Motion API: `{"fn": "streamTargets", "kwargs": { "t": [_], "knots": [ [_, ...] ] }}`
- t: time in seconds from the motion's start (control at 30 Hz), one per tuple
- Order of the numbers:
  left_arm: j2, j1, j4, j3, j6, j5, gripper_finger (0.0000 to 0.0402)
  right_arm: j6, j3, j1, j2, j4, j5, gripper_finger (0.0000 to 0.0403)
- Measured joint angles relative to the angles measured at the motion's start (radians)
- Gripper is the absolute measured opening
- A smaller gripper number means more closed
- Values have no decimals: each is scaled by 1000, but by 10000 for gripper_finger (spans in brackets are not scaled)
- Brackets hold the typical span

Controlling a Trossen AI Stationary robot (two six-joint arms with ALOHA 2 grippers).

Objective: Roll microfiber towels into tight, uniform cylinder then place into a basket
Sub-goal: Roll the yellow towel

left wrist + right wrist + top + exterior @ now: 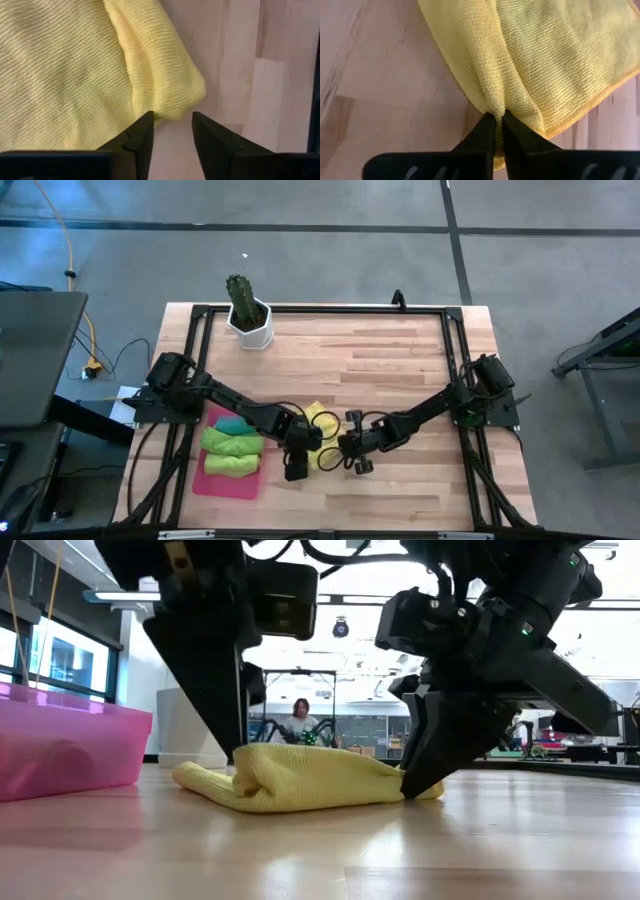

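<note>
The yellow microfiber towel [322, 420] lies crumpled and partly folded on the wooden table, right of the basket. My left gripper [172, 125] stands open at the towel's thick folded end [172, 97], with nothing between its fingers. My right gripper [498, 120] is shut on the towel at its other end [405, 785]. The pink basket [225, 485] holds rolled towels: one teal [235, 423], one green [232, 442] and one lime green [232, 464]. My left gripper has one fingertip [146, 120] right at the towel's folded end; I cannot tell whether it touches. My right gripper pinches a raised fold of the yellow towel [497, 107] between its two fingertips, near the towel's hemmed edge. The fingers slant down from above on the table's right side. The towel lies slack on the table.
A white pot with a cactus [248, 320] stands at the table's far left. The basket's wall [60, 750] rises just left of the towel. Bare wood stretches over the table's far and right parts [400, 360]. A person sits in the room behind [300, 720].
</note>
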Motion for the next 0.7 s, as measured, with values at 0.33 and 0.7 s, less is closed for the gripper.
{"fn": "streamTargets", "kwargs": {
  "t": [0.33,0.7],
  "knots": [
    [-65,-133,42,4,122,-301,149,195,-2,-6,-2,11,-26,2],
    [-3,-199,52,3,199,-606,150,462,-4,-58,-1,64,-150,2]
  ]
}}
